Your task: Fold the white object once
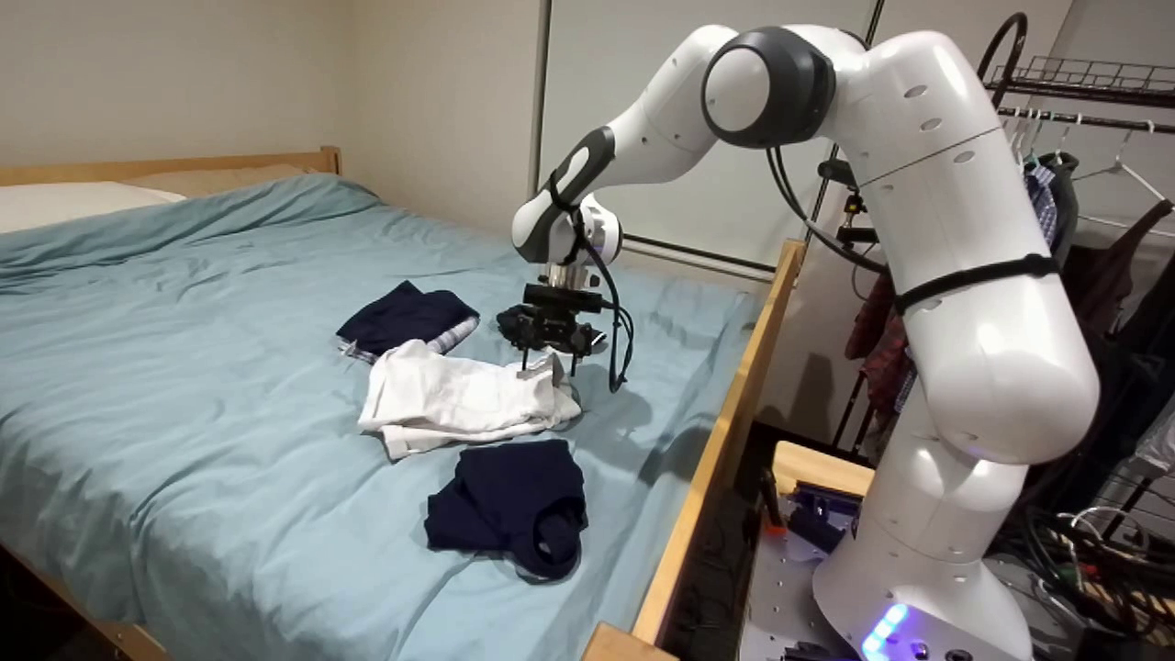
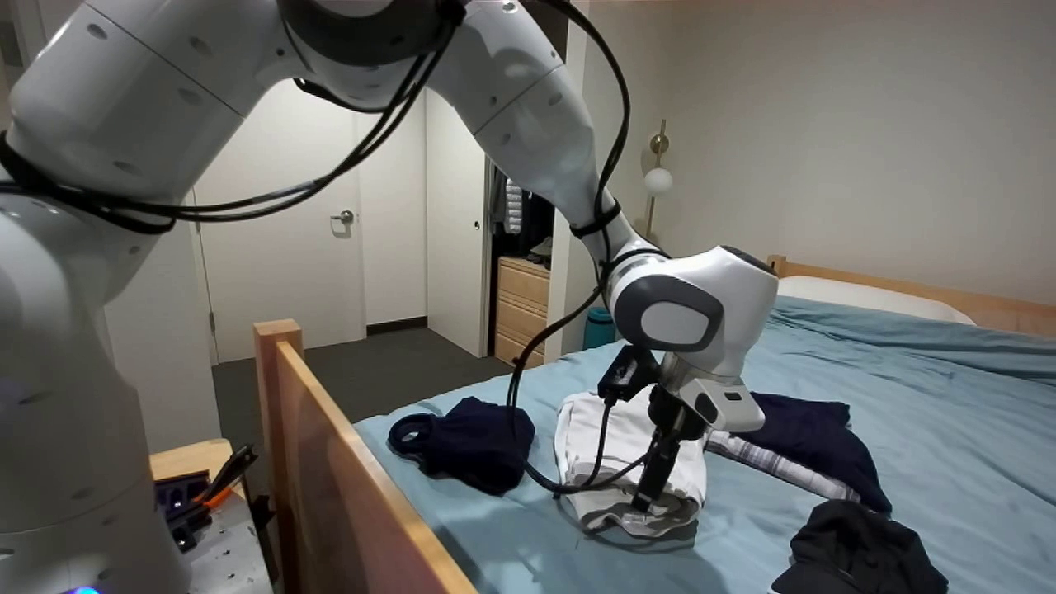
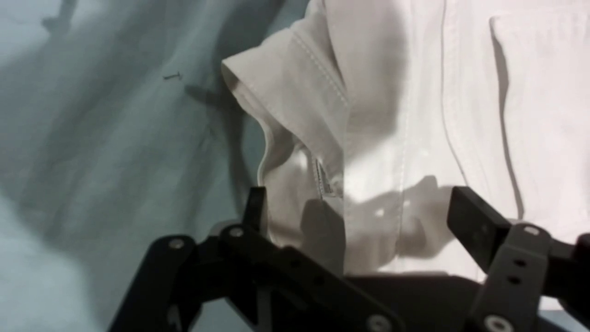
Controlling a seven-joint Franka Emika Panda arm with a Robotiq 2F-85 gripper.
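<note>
In an exterior view, the cloth has navy clothes at eleven and five o'clock. The fingers are wide apart above its two-o'clock edge. It seems grabbing time; next, dip and pinch.

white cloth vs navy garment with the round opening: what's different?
The white cloth is pale; the navy garment is dark. The white cloth covers more of the bed; the navy garment is a more compact bundle. The open tool is at one end of the white cloth, apart from the navy garment. Both are rumpled and lie on the bed.
</note>
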